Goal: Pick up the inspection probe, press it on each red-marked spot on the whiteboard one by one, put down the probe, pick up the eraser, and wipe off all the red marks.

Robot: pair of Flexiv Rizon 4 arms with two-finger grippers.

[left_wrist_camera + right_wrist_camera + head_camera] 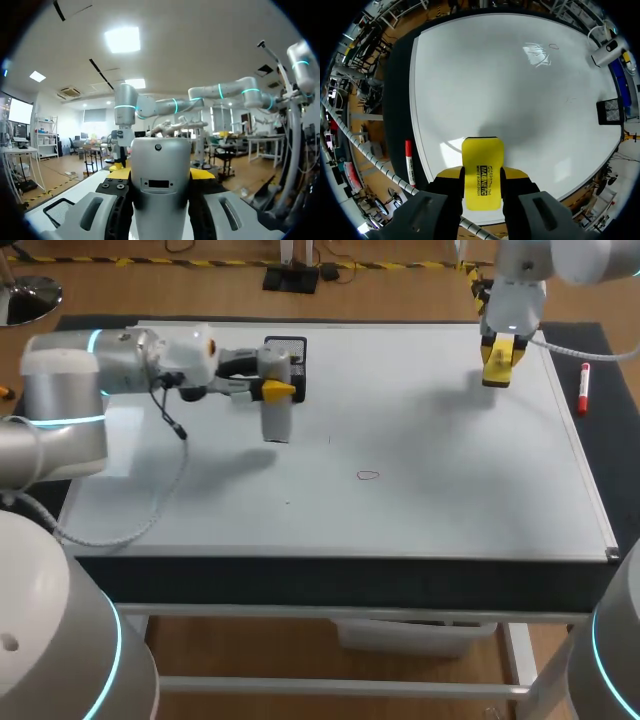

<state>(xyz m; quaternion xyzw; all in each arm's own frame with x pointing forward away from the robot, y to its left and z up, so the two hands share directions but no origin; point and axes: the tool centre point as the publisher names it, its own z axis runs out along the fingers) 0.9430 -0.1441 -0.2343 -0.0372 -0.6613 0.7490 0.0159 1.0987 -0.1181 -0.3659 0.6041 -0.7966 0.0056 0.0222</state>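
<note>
Whiteboard point(450, 490) covers most of the table, lying flat on a dark mat point(610, 440) that shows as a border around it. One small red mark point(368, 476), a thin oval outline, sits on the board a little toward the near edge from the middle; the right wrist view picks it up far ahead of that arm's fingers point(553, 46).

The left claw point(272, 390) is over the far left part of the board, closed on the probe point(277, 420), a silver cylinder. In the left wrist view the probe point(160, 165) fills the gap between the yellow tips, which press against it from both sides, and it sits crosswise to the fingers. Just behind it a black mesh pen cup stands on the far edge of the board.

The right claw point(498, 360) is over the far right corner, gripping the yellow eraser point(497, 368). From its wrist camera the eraser point(482, 160) sticks out past the fingers, with a soft shadow on the board ahead of it; it seems to hang above the surface, though contact is hard to judge.

A red marker point(583, 388) lies on the mat just off the board's right edge, near the eraser.
</note>
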